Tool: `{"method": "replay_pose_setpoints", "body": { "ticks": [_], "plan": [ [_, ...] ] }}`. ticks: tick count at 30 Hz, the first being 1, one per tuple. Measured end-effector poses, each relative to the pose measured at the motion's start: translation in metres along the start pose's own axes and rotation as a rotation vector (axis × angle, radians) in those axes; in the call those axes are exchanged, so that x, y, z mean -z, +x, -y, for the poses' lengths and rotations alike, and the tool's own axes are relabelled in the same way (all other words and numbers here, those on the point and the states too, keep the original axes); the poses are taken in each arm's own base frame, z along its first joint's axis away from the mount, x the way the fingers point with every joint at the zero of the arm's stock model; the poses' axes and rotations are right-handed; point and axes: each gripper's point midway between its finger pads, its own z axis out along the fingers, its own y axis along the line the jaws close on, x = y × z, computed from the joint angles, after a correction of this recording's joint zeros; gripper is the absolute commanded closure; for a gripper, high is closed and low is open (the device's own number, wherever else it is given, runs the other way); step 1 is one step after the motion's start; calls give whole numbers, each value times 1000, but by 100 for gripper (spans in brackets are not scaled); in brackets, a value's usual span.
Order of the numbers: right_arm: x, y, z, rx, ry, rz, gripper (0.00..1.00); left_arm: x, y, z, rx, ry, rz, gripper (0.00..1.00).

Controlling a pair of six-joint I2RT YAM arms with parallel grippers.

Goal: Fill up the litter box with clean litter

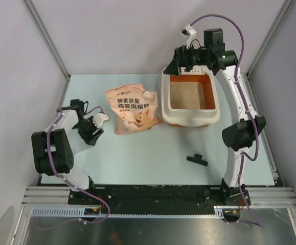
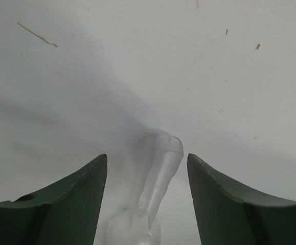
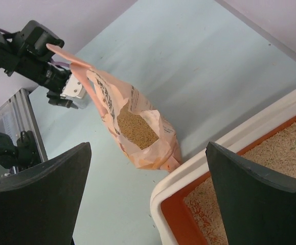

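Observation:
The litter box (image 1: 164,97) stands at the back right, cream rim and orange walls, with tan litter (image 1: 187,95) spread over its floor. The pink-peach bag of clean litter (image 1: 132,108) lies on the table just left of it. In the right wrist view the bag's (image 3: 153,150) open mouth shows granules (image 3: 135,127) inside. My right gripper (image 1: 181,61) hangs open above the box's far left corner (image 3: 188,189) and holds nothing. My left gripper (image 1: 93,131) is low over the table, left of the bag. Its jaws (image 2: 146,155) are apart, and a pale translucent shape (image 2: 158,176) lies between them untouched.
A small black clip (image 1: 197,160) lies on the table in front of the box. Metal frame posts and pale walls close in the table's left, right and back sides. A few stray granules dot the table under my left gripper.

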Motion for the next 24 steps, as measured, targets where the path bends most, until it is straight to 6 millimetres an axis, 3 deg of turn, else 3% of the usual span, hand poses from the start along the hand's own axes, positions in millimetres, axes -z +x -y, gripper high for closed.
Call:
{"method": "replay_pose_setpoints", "body": {
  "ticks": [2,5,10,12,16,20,24],
  "plan": [
    [2,1,-5,17,-1,-4,0,0,-2,-2,0,-2,5,24],
    [4,3,-13,40,-1,-14,0,10,-7,-4,-12,-32,29,1],
    [6,4,-21,75,0,-19,0,46,-3,-17,-57,-180,34,0],
    [4,4,-23,79,-3,-22,0,60,15,-21,-65,-235,26,0],
    [2,5,-26,80,-11,-24,0,81,69,-31,-25,-311,-66,0],
    [1,6,-29,82,-21,-27,0,85,98,-38,-12,-313,-123,0],
    [-2,6,-36,76,-47,-28,0,82,111,-41,-36,-289,-145,0]
  ]
}}
